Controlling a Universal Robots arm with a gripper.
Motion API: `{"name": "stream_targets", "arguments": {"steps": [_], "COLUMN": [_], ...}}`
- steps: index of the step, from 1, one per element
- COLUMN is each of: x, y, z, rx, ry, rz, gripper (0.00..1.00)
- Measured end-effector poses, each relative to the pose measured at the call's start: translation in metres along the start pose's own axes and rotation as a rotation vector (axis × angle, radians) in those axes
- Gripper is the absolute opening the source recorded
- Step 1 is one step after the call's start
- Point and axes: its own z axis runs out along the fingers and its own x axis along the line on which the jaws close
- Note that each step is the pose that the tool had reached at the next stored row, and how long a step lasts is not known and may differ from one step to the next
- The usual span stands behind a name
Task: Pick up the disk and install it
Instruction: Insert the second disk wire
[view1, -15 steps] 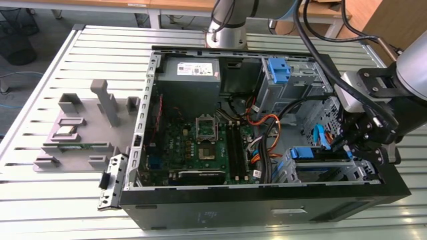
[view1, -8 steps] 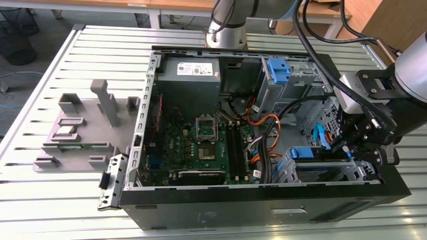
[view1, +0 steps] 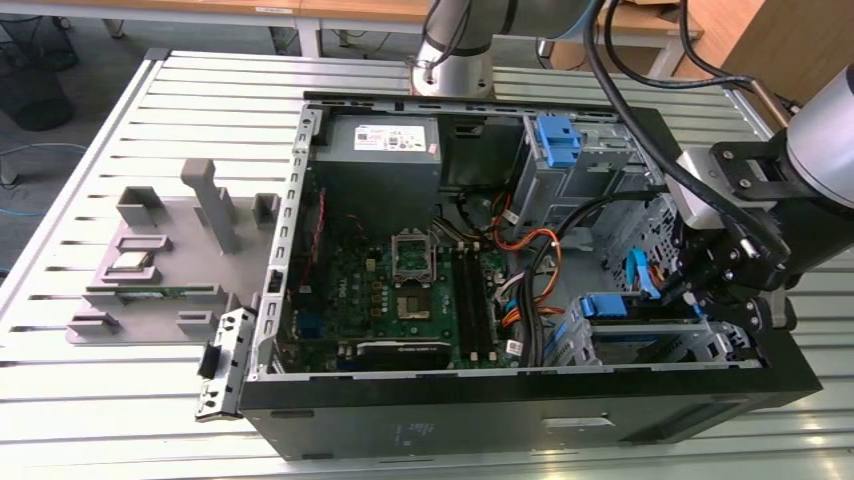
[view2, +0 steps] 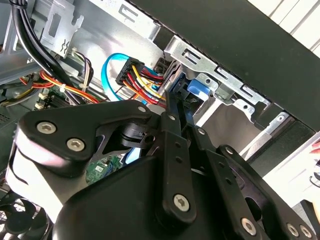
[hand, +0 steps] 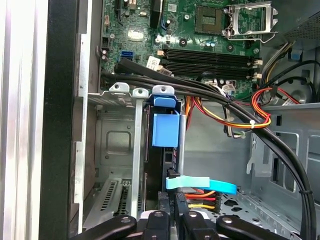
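1. An open computer case (view1: 534, 420) is lying on its side on a slatted table (view1: 94, 130) — this is leaving its inside reachable from above.
2. The disk (hand: 165, 129), edge-on in its blue carrier, is sitting in the metal drive cage (hand: 120, 150) at the case's front corner, apparently lined up with the slot.
3. The gripper (hand: 172, 210) is hanging just behind the disk, close to it; whether its fingers are gripping cannot be told.
4. Coloured cables (hand: 220, 110) are running beside the cage.
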Motion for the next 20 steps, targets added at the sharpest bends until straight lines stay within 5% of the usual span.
{"name": "stream_targets", "arguments": {"steps": [10,12,14,20], "x": [0.0001,0.0,0.0,-0.0013], "y": [0.0,0.0,0.0,-0.0002], "z": [0.0015,0.0005,0.0004,-0.0111], "rx": [0.0001,0.0001,0.0,0.0001], "ry": [-0.0027,-0.0008,-0.0007,-0.0007], "rz": [0.0,0.0,0.0,0.0], "gripper": [0.18,0.3,0.3,0.3]}}
